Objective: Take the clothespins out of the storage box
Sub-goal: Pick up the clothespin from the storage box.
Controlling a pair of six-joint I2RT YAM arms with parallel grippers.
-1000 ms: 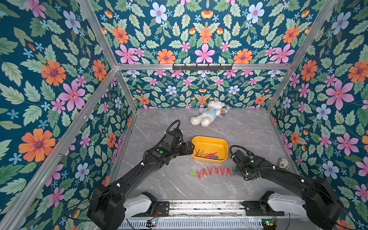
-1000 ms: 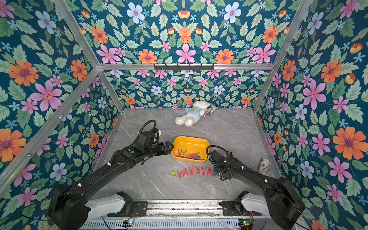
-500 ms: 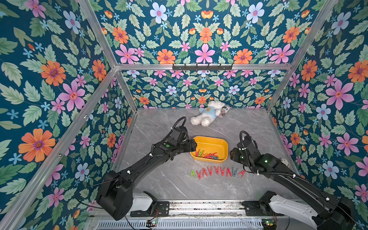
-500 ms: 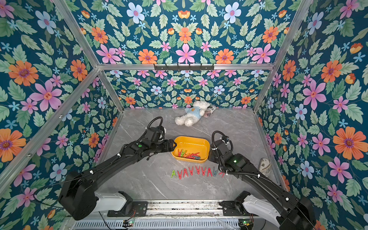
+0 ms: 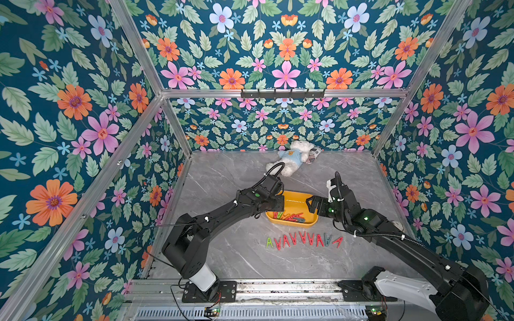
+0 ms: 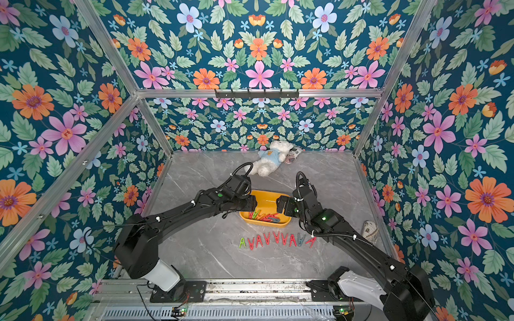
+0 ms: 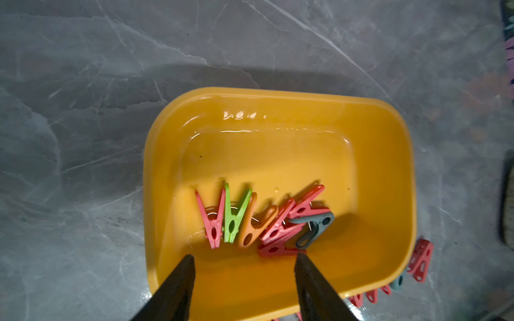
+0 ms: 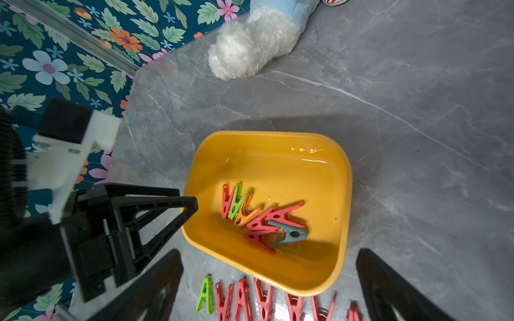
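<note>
**Clothespins: light, slick pegs bunched just past the left fingertips**

The clothespins [image 7: 264, 222] that remain to be moved lie in a small cluster on the floor of the yellow storage box [image 7: 278, 111], directly ahead of the left gripper [image 7: 244, 257]. That gripper's fingers stand partly apart and hold nothing, poised over the box's near wall. Ahead of one fingertip a red peg [image 7: 212, 222], a green peg [image 7: 235, 216] and an orange peg [image 7: 256, 225] lie side by side. Ahead of the other fingertip several red pegs overlap a grey-blue peg [image 7: 314, 225].

These pegs look stiff, smooth and very light, so they will probably skid on the glossy floor if nudged. The overlapping ones may also drag their neighbours up. The red peg at the cluster's edge seems the freest, and pinching across its two legs near the spring should hold it best.

The right gripper [image 8: 269, 252] is spread wide and empty beside the box's other end. Other pegs, the laid-out row [image 5: 303, 240], rest on the marble table [image 5: 222, 250] behind both grippers, on the robot's side of the box. Well beyond the fingers, against the back wall, lies a plush bear [image 5: 289, 161].
</note>
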